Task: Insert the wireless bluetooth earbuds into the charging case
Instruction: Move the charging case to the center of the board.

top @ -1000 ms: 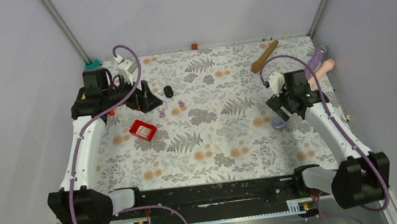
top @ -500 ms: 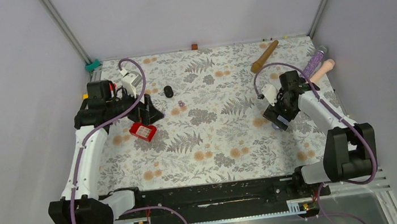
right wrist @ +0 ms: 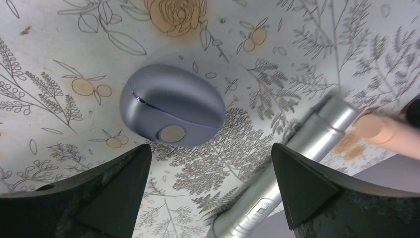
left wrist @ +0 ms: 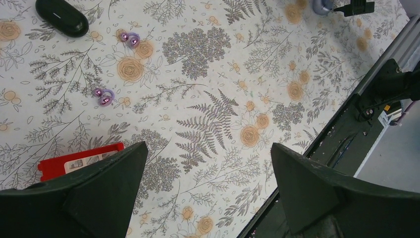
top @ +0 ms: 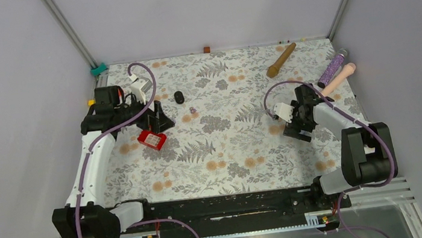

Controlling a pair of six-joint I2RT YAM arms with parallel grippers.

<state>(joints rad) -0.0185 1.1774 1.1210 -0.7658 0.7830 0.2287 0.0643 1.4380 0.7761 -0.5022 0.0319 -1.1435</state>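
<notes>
Earbuds (left wrist: 105,96) just beyond spread left hand (left wrist: 209,148), lilac case (right wrist: 171,111) below spread right hand (right wrist: 211,148)

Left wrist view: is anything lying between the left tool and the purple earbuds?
Nothing visible does. The open left tool looks onto bare mat up to the nearer purple earbud and the farther purple earbud; the red tray sits off to one side.

Earbuds (left wrist: 104,96) on the table (left wrist: 208,84) between a case (left wrist: 62,17) and the tray (left wrist: 79,161), second case (right wrist: 171,104) well apart, rightward
</notes>
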